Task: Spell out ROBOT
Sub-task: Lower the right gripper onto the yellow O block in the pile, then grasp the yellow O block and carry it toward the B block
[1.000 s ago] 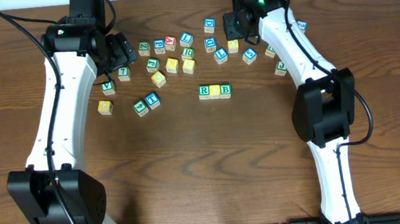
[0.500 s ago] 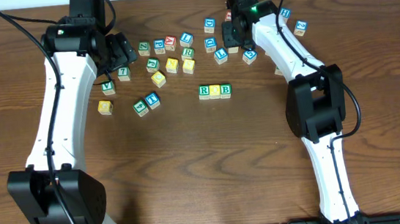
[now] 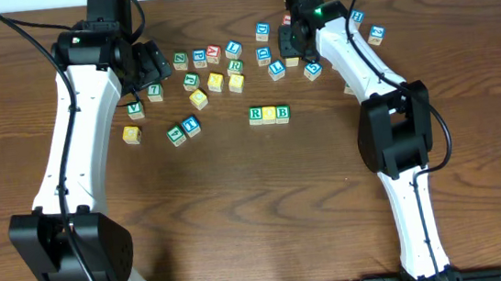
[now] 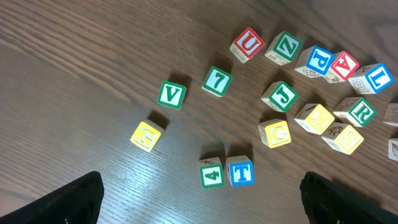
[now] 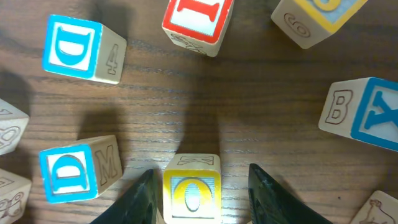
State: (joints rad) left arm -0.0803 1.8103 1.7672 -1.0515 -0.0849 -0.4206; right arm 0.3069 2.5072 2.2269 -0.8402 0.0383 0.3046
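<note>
Item: yellow O block (image 5: 191,186), small, wooden, likely light, rigid, smooth-faced; sits on surface (image 5: 280,112) between your right hand (image 5: 202,186) fingers, parted, untouched. Grip flat opposite sides squarely; your left hand (image 4: 202,199) spread wide, empty

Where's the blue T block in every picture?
Overhead: the blue T block sits a bit left of centre.
Left wrist: the blue T block is at the bottom middle.
Right wrist: not in it.
Landmark: the green 4 block sits right beside it in both views.
</note>
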